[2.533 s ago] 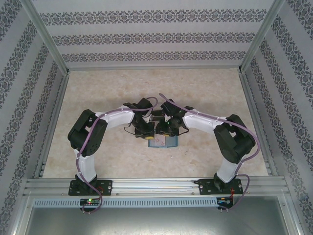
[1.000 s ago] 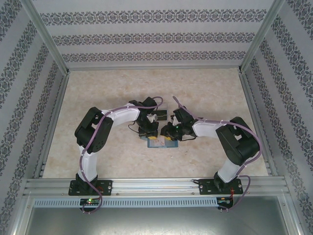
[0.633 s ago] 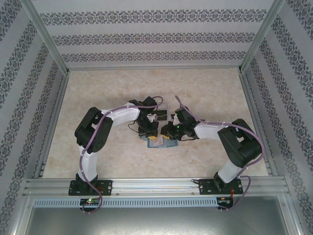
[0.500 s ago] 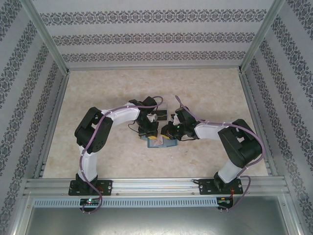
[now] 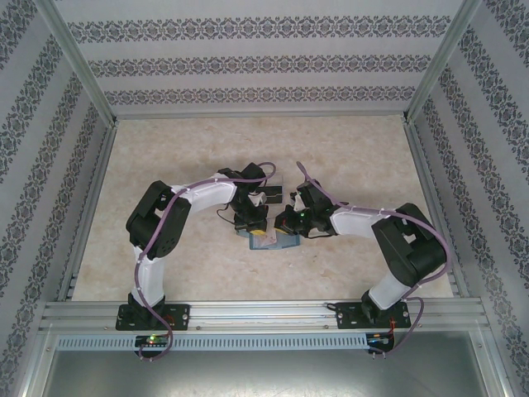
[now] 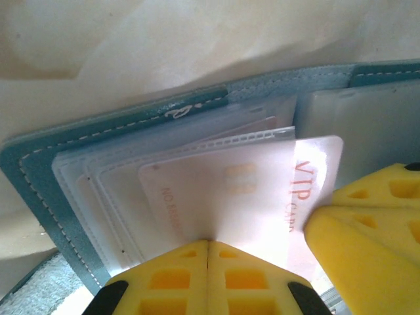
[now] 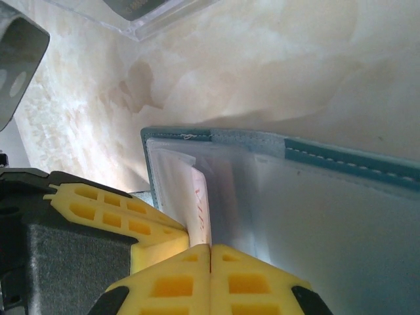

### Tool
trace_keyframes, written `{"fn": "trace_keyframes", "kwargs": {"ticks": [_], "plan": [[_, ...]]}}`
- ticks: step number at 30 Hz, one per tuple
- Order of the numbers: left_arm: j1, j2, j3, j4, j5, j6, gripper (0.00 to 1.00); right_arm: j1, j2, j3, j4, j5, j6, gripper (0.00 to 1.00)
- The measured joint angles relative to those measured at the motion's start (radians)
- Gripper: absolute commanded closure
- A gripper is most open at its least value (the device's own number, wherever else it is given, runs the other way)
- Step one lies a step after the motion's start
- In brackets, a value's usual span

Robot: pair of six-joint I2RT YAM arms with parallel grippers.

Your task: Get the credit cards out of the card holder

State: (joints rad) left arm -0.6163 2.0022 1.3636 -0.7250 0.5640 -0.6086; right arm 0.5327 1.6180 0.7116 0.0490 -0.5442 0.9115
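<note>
The teal card holder [image 5: 270,241] lies open on the table between both grippers, its clear sleeves [image 6: 98,184] fanned out. A pale credit card [image 6: 249,190] with reddish "VIP CARD" lettering sticks partway out of a sleeve. My left gripper [image 6: 208,244] is shut, its tips pressed onto the sleeve over that card. My right gripper [image 7: 210,248] is shut on the card's lettered end [image 7: 201,203]; its yellow fingers [image 6: 357,223] cover the card's right edge in the left wrist view. From above, the left gripper [image 5: 250,223] and right gripper [image 5: 285,222] hide most of the holder.
A clear plastic box [image 5: 273,192] with something dark inside sits just behind the grippers, and its corner [image 7: 157,16] shows in the right wrist view. Pale marbled table [image 5: 182,157] spreads on all sides, bounded by patterned walls and the metal rail [image 5: 264,314] at the near edge.
My right gripper has closed over the last second, ending shut at the card's end, and its arm edged slightly right. The left arm and the holder have stayed put.
</note>
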Motion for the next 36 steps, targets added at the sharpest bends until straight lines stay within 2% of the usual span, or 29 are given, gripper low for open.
{"fn": "trace_keyframes", "kwargs": {"ticks": [10,19,36], "plan": [[-0.006,0.000,-0.004,0.000,-0.020,0.000,1.00,0.000,-0.070,0.065,-0.189,0.109,-0.115,0.97],[-0.006,0.000,-0.005,0.000,-0.019,0.000,1.00,0.012,-0.074,0.123,-0.346,0.217,-0.206,0.97],[-0.006,0.000,-0.005,-0.001,-0.019,0.000,1.00,0.042,-0.078,0.172,-0.464,0.349,-0.269,0.97]]}}
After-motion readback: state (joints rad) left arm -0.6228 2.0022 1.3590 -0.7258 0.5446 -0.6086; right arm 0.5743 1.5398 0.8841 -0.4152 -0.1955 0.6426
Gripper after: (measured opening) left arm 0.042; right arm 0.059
